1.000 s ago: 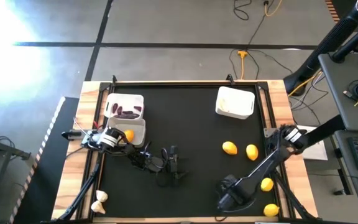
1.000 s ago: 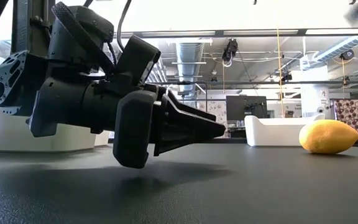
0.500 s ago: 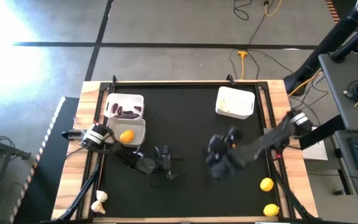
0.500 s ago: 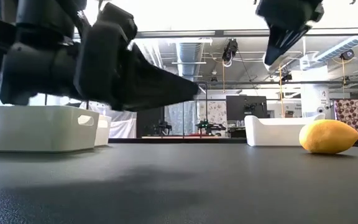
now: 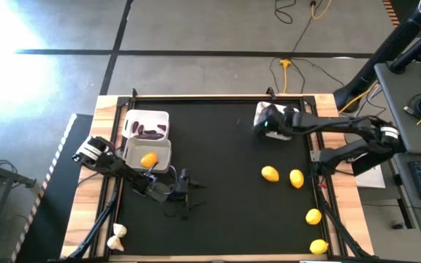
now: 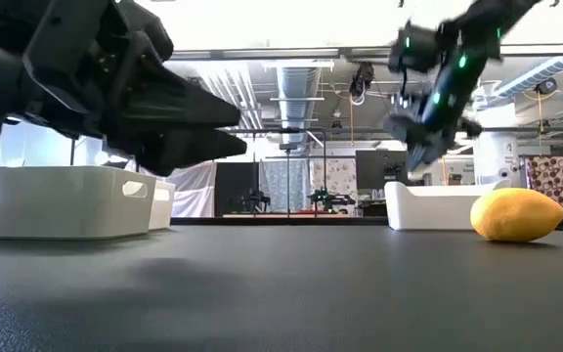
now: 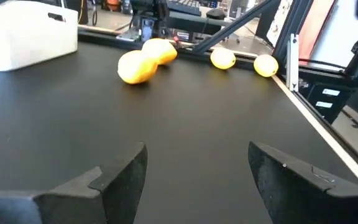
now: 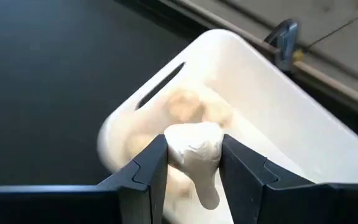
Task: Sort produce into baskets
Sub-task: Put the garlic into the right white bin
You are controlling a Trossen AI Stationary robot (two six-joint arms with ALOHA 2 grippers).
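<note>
My right gripper [image 8: 193, 148] hangs over the far right basket [image 5: 287, 126], shut on a white garlic bulb [image 8: 194, 144]. More garlic bulbs [image 8: 182, 106] lie inside that basket [image 8: 247, 62]. My left gripper [image 7: 194, 180] stands open just above the mat [image 5: 185, 191], near the two left baskets, nothing between its fingers. One of those baskets [image 5: 139, 117] holds dark purple pieces, the other [image 5: 159, 150] a lemon [image 5: 149, 158]. Several lemons [image 5: 270, 174] lie on the mat at the right. My right gripper pinches the garlic bulb by its two opposite sides [image 8: 173, 146] between its two fingers. The fingers slant down from above. The bulb is lifted clear, above the basket's open top, and its tapered end [image 8: 210, 196] reaches back between the fingers.
Two lemons [image 5: 296, 178] lie mid-right, two more [image 5: 313, 216] near the right front corner. Two garlic bulbs rest on the mat at the near left. In the low view one lemon [image 6: 516, 215] sits beside the right basket [image 6: 438, 207]. The mat's middle is bare.
My right gripper has swept from the table's near right part toward the far edge and now hangs over the far right basket, tipped downward. My left gripper has risen a little, drawn back toward the left edge and rolled, still open.
</note>
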